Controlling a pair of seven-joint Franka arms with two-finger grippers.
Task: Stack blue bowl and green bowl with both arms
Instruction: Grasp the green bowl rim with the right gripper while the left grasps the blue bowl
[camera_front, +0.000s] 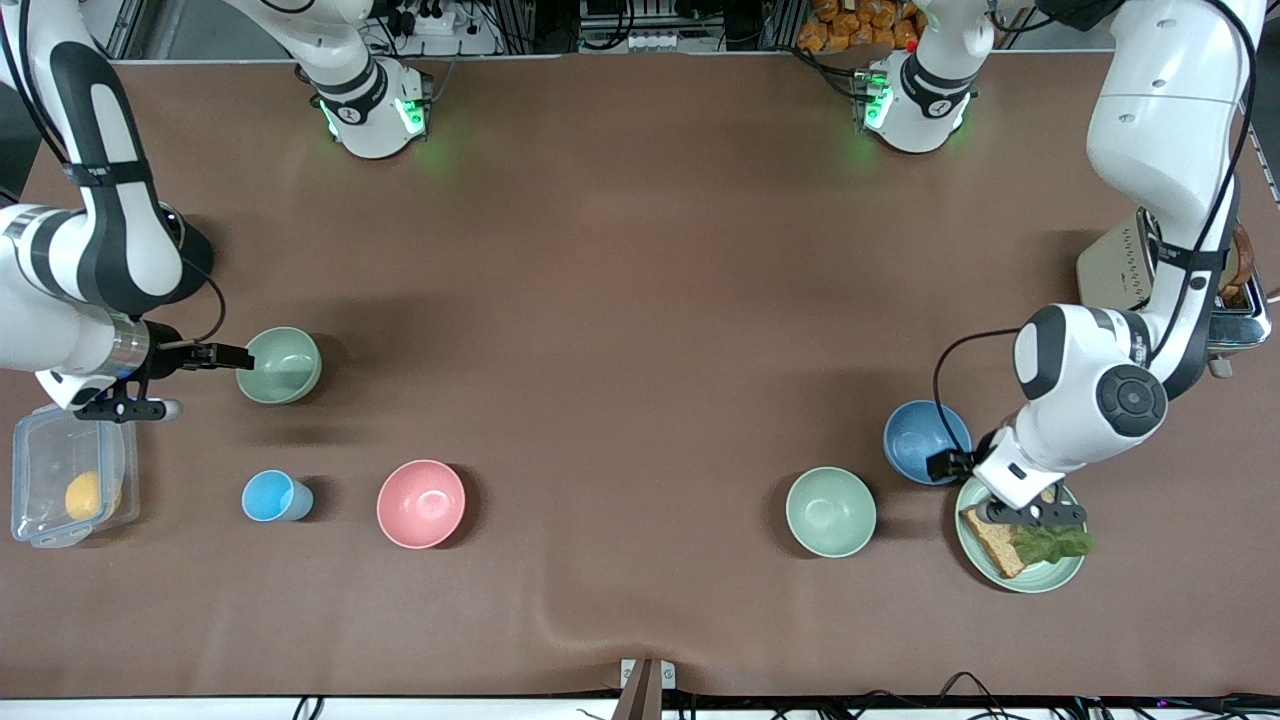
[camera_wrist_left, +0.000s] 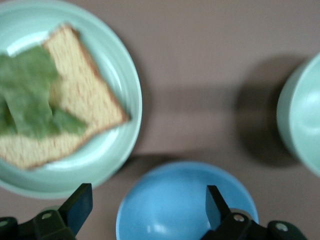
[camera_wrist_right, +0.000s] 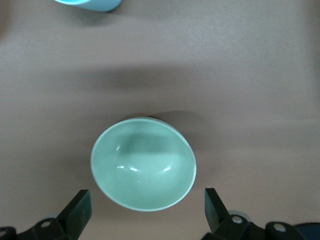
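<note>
Front view, step: the approach; neither bowl is gripped yet.
Front view, blue bowl (camera_front: 925, 440): on the table (camera_front: 640, 300) toward the left arm's end, close to the plate (camera_front: 1040, 575) of bread, which lies nearer the camera.
Front view, green bowl (camera_front: 280, 365): toward the right arm's end, farther from the camera than the pink bowl (camera_front: 421, 503) and the cup (camera_front: 272, 496).
Front view, second green bowl (camera_front: 830, 511): beside the blue one, not the target, I judge.
Left wrist view: left gripper (camera_wrist_left: 147, 205) hangs over the blue bowl's rim, fingers apart.
Right wrist view: right gripper (camera_wrist_right: 147, 205) hovers at the green bowl's edge, fingers apart.
Next move: each should drop one finger inside a rim and close, then one bowl is carried to the other.
</note>
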